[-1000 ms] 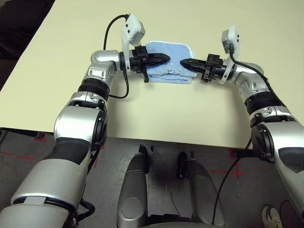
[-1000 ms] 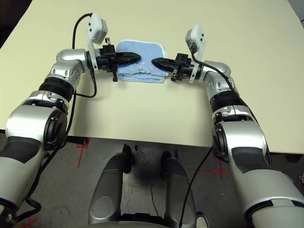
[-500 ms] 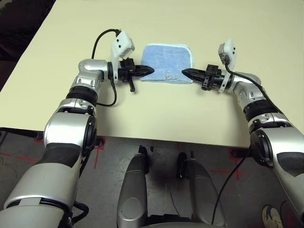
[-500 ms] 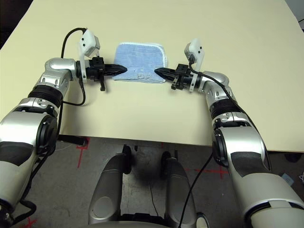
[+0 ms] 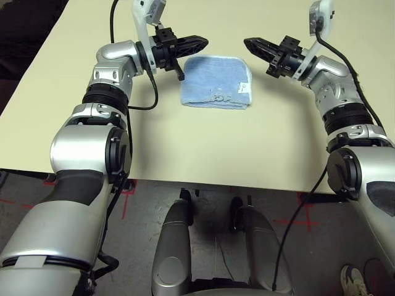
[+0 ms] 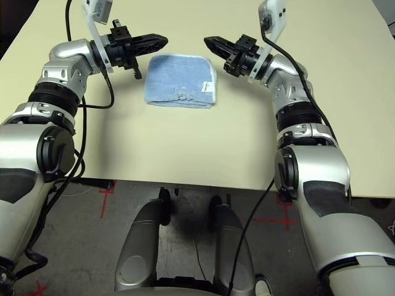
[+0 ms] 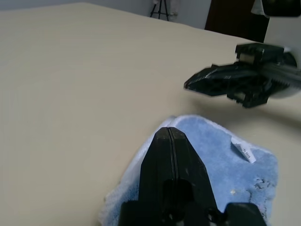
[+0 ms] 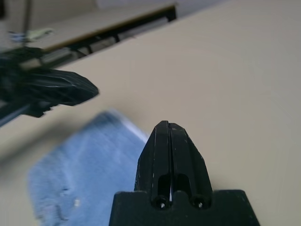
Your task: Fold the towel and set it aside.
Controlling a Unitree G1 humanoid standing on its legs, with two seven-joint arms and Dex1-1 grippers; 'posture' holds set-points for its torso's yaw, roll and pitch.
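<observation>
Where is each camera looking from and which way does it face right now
Left eye and right eye views: on the head, looking forward and down past both silver forearms at the folded light-blue terry towel on the cream table; left gripper and right gripper hang shut above it.
Left wrist view: along the shut left gripper toward the towel and the right gripper.
Right wrist view: along the shut right gripper toward the towel and the left gripper.
All views share the towel.

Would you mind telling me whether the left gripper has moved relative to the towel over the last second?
Yes. The left gripper, shut, was over the towel's left part; it has lifted and now hangs off its far-left corner, clear of the cloth.
</observation>
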